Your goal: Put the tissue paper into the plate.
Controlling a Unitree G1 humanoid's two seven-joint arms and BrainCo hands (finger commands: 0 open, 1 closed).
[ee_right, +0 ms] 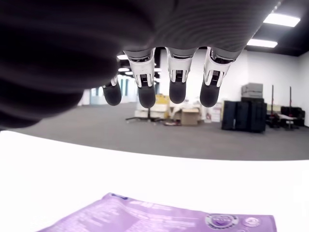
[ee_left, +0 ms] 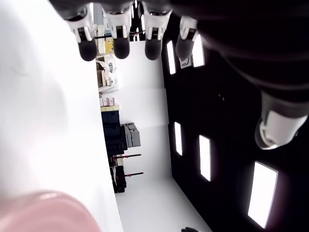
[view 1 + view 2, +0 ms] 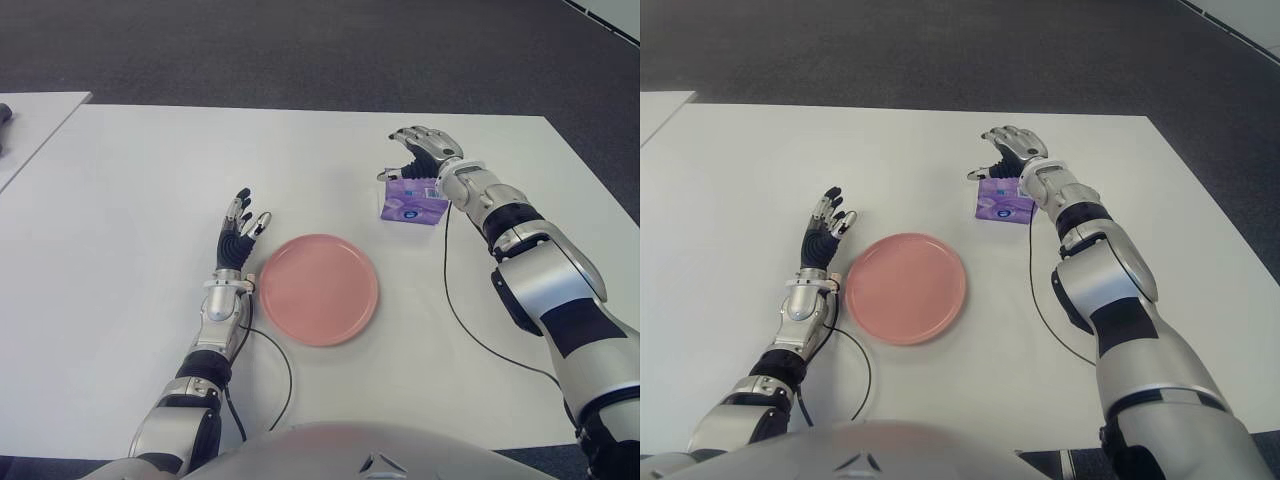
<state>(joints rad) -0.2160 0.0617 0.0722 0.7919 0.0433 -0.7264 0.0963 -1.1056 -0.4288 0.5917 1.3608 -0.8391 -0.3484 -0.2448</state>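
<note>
From my station I see a wide white table standing on dark grey carpet. A second white table sits just beside it at the robot's left, with a narrow gap between the two. At the far right corner of the head views a pale strip crosses the carpet. Through the right wrist camera I make out a large open room with white walls, long ceiling light panels, stacked cardboard boxes and black cases along the far side. The left wrist camera shows more ceiling panels.
</note>
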